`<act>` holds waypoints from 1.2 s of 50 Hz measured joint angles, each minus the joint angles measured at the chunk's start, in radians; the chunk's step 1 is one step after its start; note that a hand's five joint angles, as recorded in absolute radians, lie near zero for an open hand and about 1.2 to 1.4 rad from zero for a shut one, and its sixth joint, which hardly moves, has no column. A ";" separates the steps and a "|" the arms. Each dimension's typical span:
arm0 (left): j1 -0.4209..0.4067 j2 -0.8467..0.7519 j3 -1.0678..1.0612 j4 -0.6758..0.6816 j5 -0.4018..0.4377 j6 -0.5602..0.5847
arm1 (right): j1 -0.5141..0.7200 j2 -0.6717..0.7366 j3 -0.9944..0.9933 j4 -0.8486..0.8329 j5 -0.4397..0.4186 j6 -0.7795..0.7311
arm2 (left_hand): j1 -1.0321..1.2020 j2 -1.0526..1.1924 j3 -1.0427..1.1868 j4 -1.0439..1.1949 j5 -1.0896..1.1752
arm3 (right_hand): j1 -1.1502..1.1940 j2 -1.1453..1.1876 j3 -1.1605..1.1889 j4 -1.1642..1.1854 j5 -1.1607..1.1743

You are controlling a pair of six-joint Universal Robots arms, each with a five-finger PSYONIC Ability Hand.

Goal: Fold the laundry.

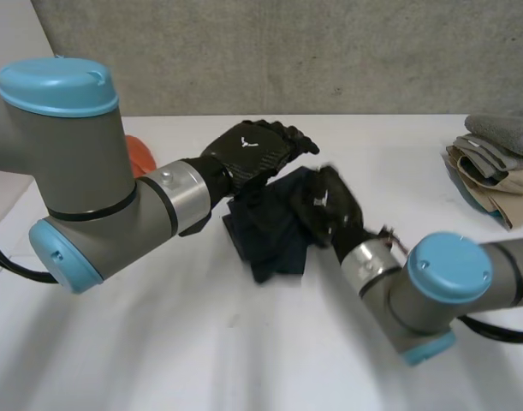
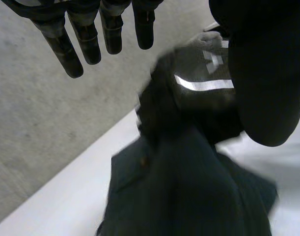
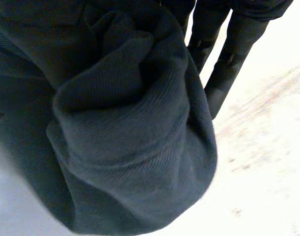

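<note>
A dark navy garment (image 1: 270, 227) hangs crumpled from my right hand above the middle of the white table (image 1: 158, 342). My left hand (image 1: 252, 150) hovers over its far edge with the fingers (image 2: 91, 39) straight and spread, holding nothing. My right hand (image 1: 329, 205) grips the garment's right edge. Under that palm the cloth (image 3: 130, 132) is gathered into a thick bunch, and the fingers (image 3: 223, 64) close alongside it. Seen from the left wrist, the right hand (image 2: 204, 78) holds up the dark cloth (image 2: 189, 187).
A stack of folded grey and beige laundry (image 1: 496, 167) sits at the table's right edge. An orange object (image 1: 139, 154) peeks out behind my left arm. A grey wall (image 1: 287, 51) stands behind the table.
</note>
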 measured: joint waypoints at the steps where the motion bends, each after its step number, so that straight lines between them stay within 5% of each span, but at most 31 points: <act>1: 0.002 0.005 0.001 0.004 -0.004 0.000 | -0.007 -0.018 -0.019 0.001 0.002 0.012 | 0.000 0.000 0.000 0.000 0.000 | 0.003 0.000 0.000 0.000 0.000; 11: 0.017 0.087 0.003 0.088 -0.057 -0.043 | -0.138 -0.123 -0.235 0.007 0.000 0.161 | 0.015 0.000 0.000 0.000 0.000 | 0.003 0.000 0.016 0.011 0.026; 19: 0.014 0.101 -0.002 0.107 -0.066 -0.071 | -0.366 -0.144 -0.416 -0.021 -0.033 0.392 | 0.015 0.000 0.000 0.000 0.000 | 0.003 0.000 0.016 0.012 0.026; 30: 0.001 0.085 -0.024 0.106 -0.062 -0.069 | -0.763 0.125 -0.633 -0.117 -0.234 0.693 | 0.015 0.000 0.000 0.000 0.000 | 0.003 0.000 0.029 0.014 0.026; 38: -0.007 0.062 -0.045 0.108 -0.064 -0.068 | -0.903 0.384 -0.664 -0.211 -0.453 0.750 | 0.015 0.002 0.000 0.000 0.000 | 0.003 0.002 0.029 0.014 0.044; 49: -0.022 0.046 -0.048 0.108 -0.068 -0.066 | -0.983 0.420 -0.566 -0.277 -0.529 0.727 | 0.015 0.008 0.000 0.000 0.000 | 0.002 0.002 0.029 0.005 0.099; 51: -0.025 0.048 -0.047 0.109 -0.067 -0.066 | -0.984 0.397 -0.546 -0.282 -0.530 0.727 | 0.015 0.008 0.000 0.000 0.000 | -0.028 -0.096 -0.083 -0.124 0.008; 56: -0.029 0.055 -0.046 0.109 -0.066 -0.066 | -0.981 0.300 -0.483 -0.244 -0.519 0.731 | 0.015 0.008 0.000 0.000 0.000 | -0.673 -0.804 -0.789 -0.844 -0.707; 60: -0.030 0.060 -0.046 0.109 -0.067 -0.065 | -0.977 0.251 -0.467 -0.168 -0.508 0.728 | 0.015 0.008 0.000 0.000 0.000 | -0.768 -0.919 -0.913 -0.965 -0.822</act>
